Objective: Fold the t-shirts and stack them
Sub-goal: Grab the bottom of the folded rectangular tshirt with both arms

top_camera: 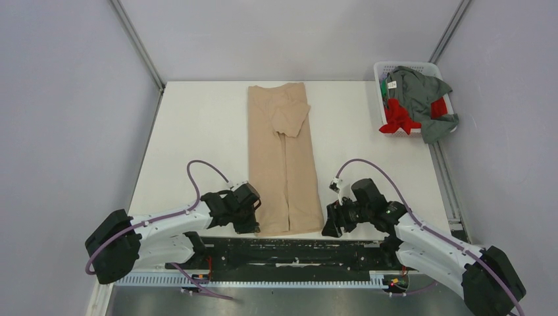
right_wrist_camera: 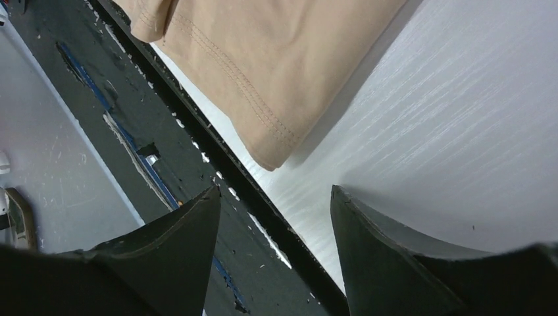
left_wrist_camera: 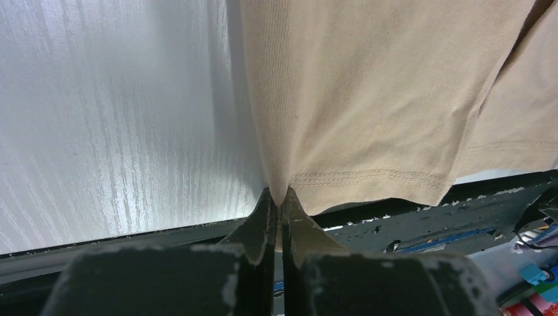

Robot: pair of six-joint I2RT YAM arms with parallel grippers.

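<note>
White table (top_camera: 197,131), grey walls. Found tan t-shirt (top_camera: 283,164) folded into long strip, centre frame. Left gripper (left_wrist_camera: 278,201) clamped on lower-left hem corner. Right gripper (right_wrist_camera: 274,194) spread wide near lower-right corner, holding nothing. Grey-green t-shirt (top_camera: 418,92) and red t-shirt (top_camera: 398,118) heaped in basket (top_camera: 381,69), upper right.

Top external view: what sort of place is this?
Probably a lab robot cell, not a home: bare grey panels on metal posts enclose a white table holding a tan t-shirt and a basket.
</note>
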